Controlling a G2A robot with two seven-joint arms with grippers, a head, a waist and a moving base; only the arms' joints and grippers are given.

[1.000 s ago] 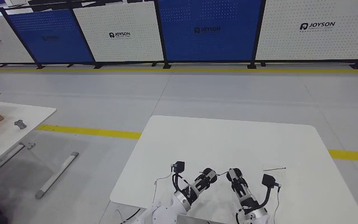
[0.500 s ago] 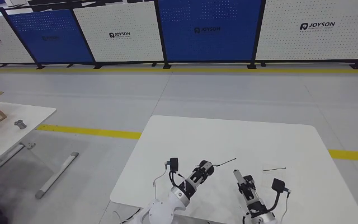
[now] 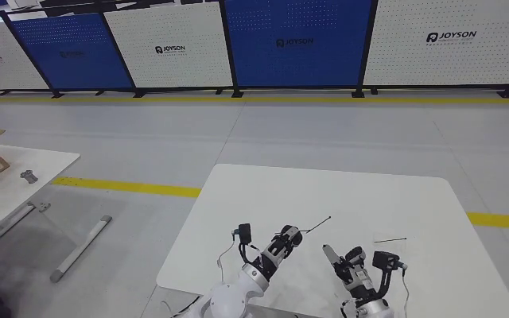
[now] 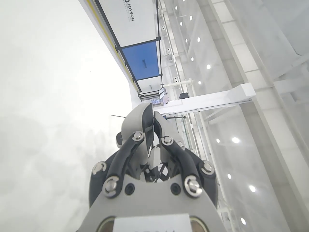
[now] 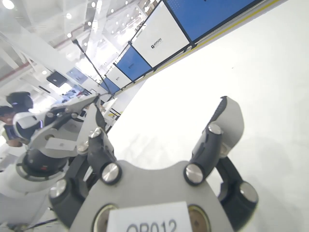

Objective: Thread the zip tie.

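Now the right claw (image 5: 160, 112) stands released and has drawn back from the zip tie (image 3: 315, 226), which the left claw (image 4: 153, 113) keeps clenched, raised above the desk (image 3: 358, 191).

Logo print on wall panels (image 3: 437, 60)

Bright ceiling lights (image 5: 8, 3) wash out the table (image 5: 217, 73).

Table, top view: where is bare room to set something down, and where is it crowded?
Free: the far half of the table, beyond the held zip tie and the loose zip tie. Crowded: the near edge, around the left gripper and right gripper.
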